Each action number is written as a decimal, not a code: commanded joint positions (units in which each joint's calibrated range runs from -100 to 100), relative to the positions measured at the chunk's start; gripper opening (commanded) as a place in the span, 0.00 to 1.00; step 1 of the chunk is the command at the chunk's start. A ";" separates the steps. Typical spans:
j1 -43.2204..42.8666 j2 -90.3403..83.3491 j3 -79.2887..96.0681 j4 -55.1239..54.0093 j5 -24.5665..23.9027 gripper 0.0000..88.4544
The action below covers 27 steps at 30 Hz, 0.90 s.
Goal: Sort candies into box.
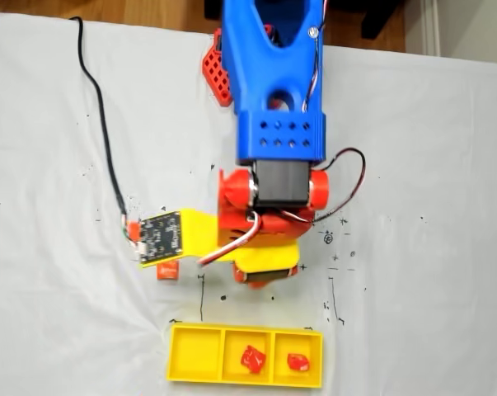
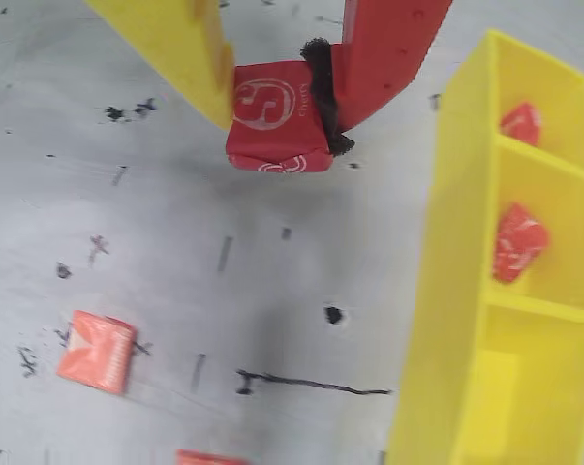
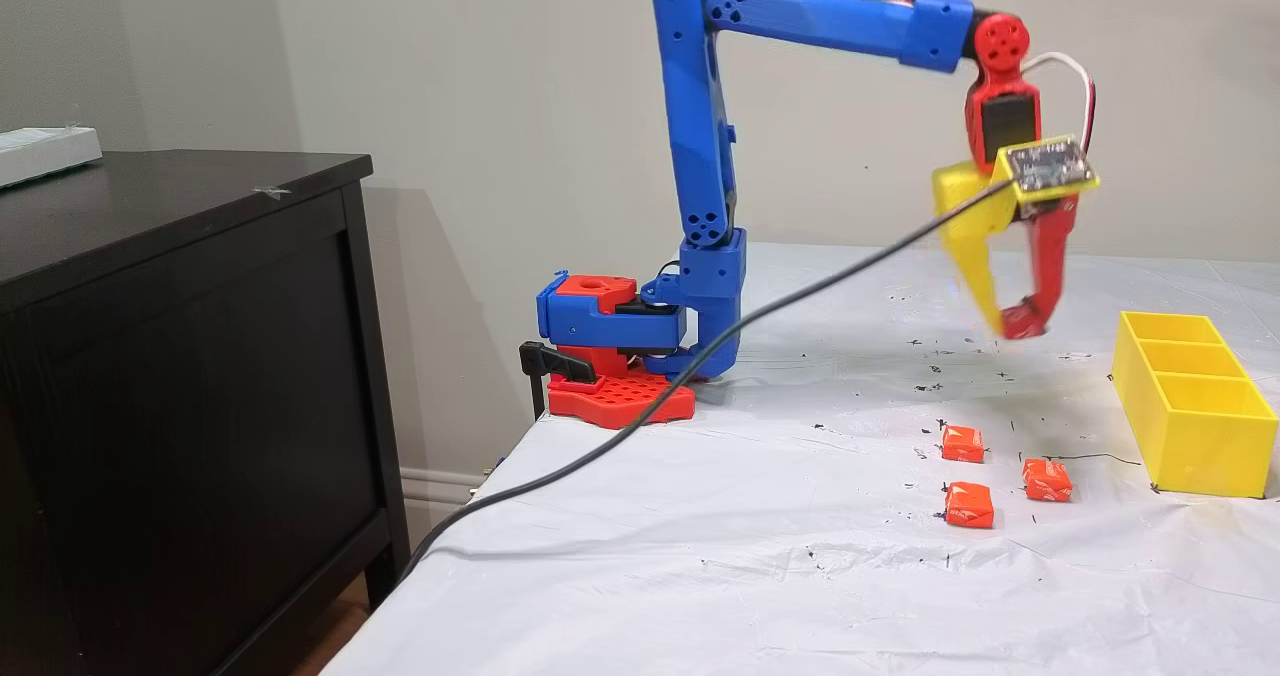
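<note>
The tool [image 2: 277,107] is clamped flat-side on a candy [image 2: 272,121] above the worktop [image 2: 127,232], box [image 2: 446,291] at 3 o'clock; looks light, squishy, slick wrapper, so probably best pinched mid-body.

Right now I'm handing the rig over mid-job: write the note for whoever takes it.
Gripper: shut on a candy, held in the air short of the box.
Box: two candies in, one in the middle compartment, one in an end compartment; the other end compartment is empty.
Table: three loose candies beside the box.
Left: drop the held candy in, then fetch those three.
</note>
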 commanded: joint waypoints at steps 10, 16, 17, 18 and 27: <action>2.49 7.77 -21.00 -2.95 -0.34 0.00; 4.48 14.56 -31.37 -0.58 -0.49 0.00; 5.11 16.09 -33.19 0.40 -0.24 0.00; 5.48 17.27 -34.74 1.22 -0.20 0.00; 9.37 17.61 -34.01 3.19 0.78 0.00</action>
